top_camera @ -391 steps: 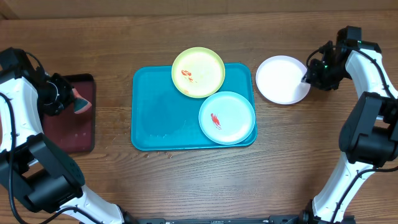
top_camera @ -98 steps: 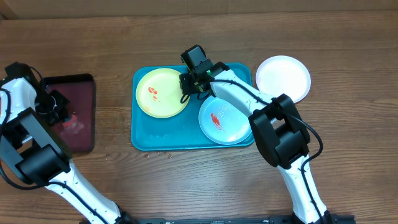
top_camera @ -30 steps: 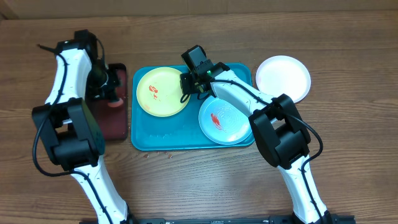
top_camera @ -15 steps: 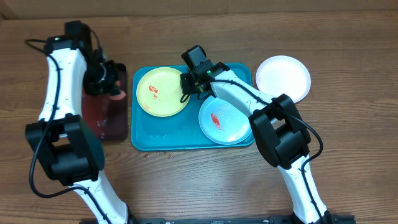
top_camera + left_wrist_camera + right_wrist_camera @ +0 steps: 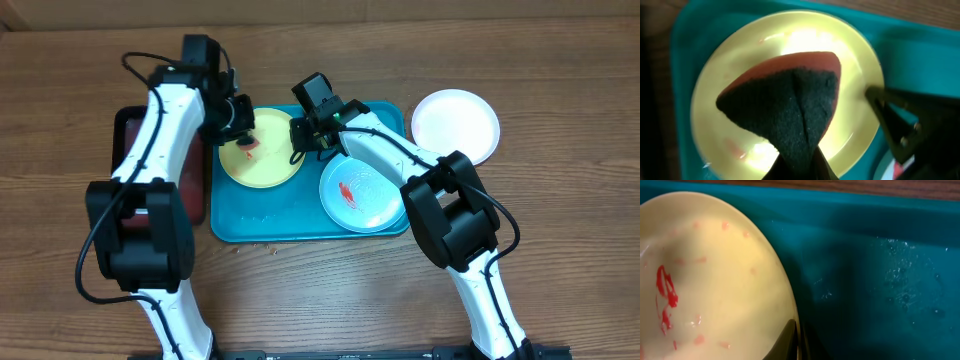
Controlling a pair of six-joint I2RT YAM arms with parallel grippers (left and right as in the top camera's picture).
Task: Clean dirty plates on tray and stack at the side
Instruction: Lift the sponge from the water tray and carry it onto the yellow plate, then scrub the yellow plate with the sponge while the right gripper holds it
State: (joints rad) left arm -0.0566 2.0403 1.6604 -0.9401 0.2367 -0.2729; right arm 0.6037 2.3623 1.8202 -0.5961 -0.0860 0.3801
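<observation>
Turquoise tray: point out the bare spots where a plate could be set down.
Free: the tray has a bare front-left corner, bordered by the yellow-green plate behind and the aqua plate to its right. Crowded: the back, where the left hand with its sponge and the right hand meet at that plate.

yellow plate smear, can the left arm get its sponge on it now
Probably yes: its sponge is right over the yellow plate, nothing between, and the right arm's jaws pinch only the right rim.
</observation>
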